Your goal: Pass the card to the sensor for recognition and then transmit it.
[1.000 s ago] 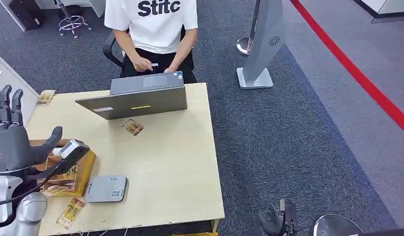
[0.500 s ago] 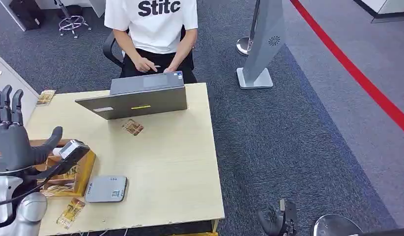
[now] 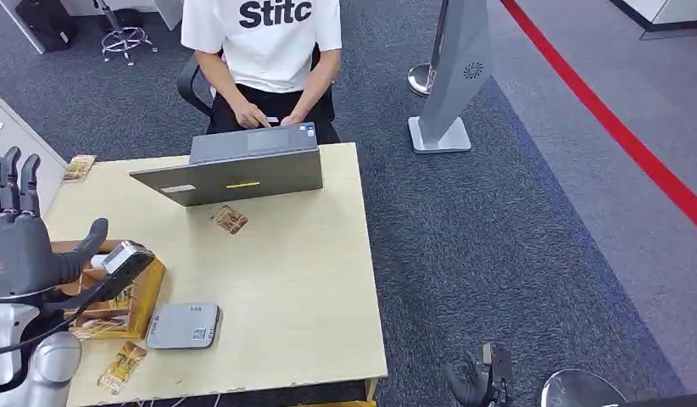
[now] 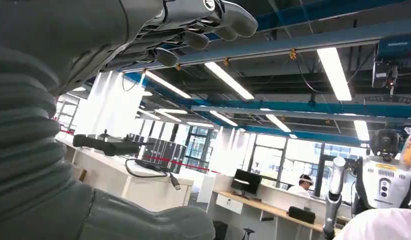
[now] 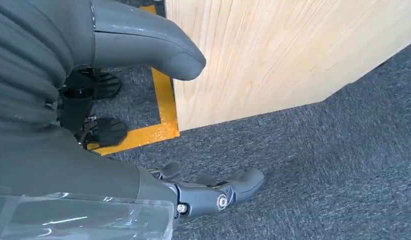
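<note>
Card-reading grey square sensor [image 3: 184, 326] flat on pale wooden table [image 3: 311, 280]; left hand [image 3: 19, 246] raised, fingers spread, empty; right hand [image 3: 472, 381] hanging, fingers loosely apart.

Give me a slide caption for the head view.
Left hand raised open beside the table, grey sensor below, person at laptop.

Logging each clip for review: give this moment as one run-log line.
left robot hand: raised, fingers spread, holding nothing | right robot hand: hanging beside table, holding nothing | sensor: on table, untouched
</note>
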Controlling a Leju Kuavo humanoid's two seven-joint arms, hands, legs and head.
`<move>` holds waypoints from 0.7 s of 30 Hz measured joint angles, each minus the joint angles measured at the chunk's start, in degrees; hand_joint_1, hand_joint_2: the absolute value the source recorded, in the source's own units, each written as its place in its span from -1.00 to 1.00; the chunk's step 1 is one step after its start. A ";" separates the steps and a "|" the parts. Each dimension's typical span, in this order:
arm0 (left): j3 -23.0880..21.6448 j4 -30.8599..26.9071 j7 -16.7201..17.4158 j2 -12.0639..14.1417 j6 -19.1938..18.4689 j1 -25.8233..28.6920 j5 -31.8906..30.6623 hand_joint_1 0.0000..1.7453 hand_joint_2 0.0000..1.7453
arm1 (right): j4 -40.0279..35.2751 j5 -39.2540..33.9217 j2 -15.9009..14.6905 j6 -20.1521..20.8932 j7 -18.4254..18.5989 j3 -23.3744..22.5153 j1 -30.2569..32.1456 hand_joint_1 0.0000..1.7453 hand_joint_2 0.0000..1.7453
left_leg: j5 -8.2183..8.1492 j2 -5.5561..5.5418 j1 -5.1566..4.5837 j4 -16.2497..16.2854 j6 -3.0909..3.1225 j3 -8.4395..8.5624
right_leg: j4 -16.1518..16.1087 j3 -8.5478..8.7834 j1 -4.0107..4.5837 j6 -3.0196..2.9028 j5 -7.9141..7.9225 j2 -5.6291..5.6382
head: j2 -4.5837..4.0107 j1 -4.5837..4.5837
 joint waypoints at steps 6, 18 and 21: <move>0.00 0.00 0.00 0.00 0.00 0.00 0.00 -1.00 1.00 | 0.00 0.00 0.00 0.00 0.00 0.00 0.00 -1.00 1.00 | 0.00 0.00 0.00 0.00 0.00 0.00 | 0.00 0.00 0.00 0.00 0.00 0.00 | -0.02 0.00; -0.02 -0.19 0.00 0.45 -1.62 0.58 -1.04 -1.00 1.00 | 0.00 -0.34 0.00 -0.04 0.07 0.00 -0.03 -1.00 1.00 | -0.01 0.00 0.00 -0.08 0.01 -0.18 | 0.08 0.17 0.00 0.00 -0.01 0.00 | -0.02 0.02; -0.90 -10.40 0.98 9.00 -15.43 16.28 -6.37 -1.00 1.00 | 0.61 -0.96 -0.28 0.15 -0.13 -0.09 0.19 -1.00 1.00 | -0.53 1.27 -0.09 -0.22 -0.27 0.69 | 0.02 0.31 -0.06 -0.12 -0.11 1.30 | 0.00 0.13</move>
